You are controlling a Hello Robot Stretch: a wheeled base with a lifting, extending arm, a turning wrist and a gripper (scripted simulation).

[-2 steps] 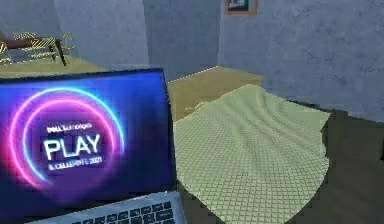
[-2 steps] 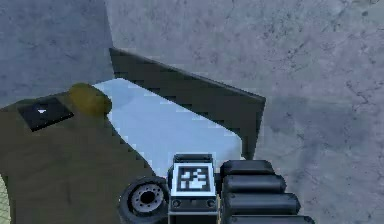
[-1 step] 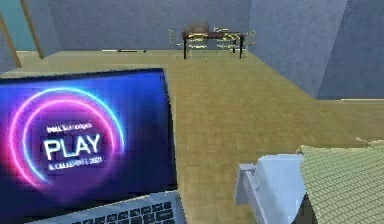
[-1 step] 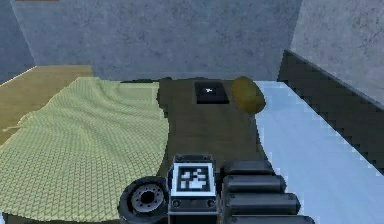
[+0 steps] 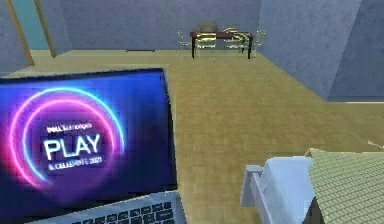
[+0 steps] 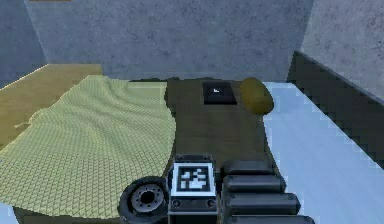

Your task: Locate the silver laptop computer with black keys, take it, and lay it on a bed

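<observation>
The silver laptop (image 5: 85,150) is found: it looms at the forward view's lower left, lid up, screen lit, black keys lowest; what carries it I cannot tell. Laying it down is left, I judge. Open wooden floor (image 5: 220,100) runs to a far surface (image 5: 222,38); the bed (image 5: 285,190) shows its corner at lower right. In the arm side view the yellow blanket (image 6: 100,130) lies behind the tool (image 6: 148,200); whether it holds anything cannot be told. Rightward lie a brown pillow (image 6: 255,95) and free white sheet (image 6: 320,150)
</observation>
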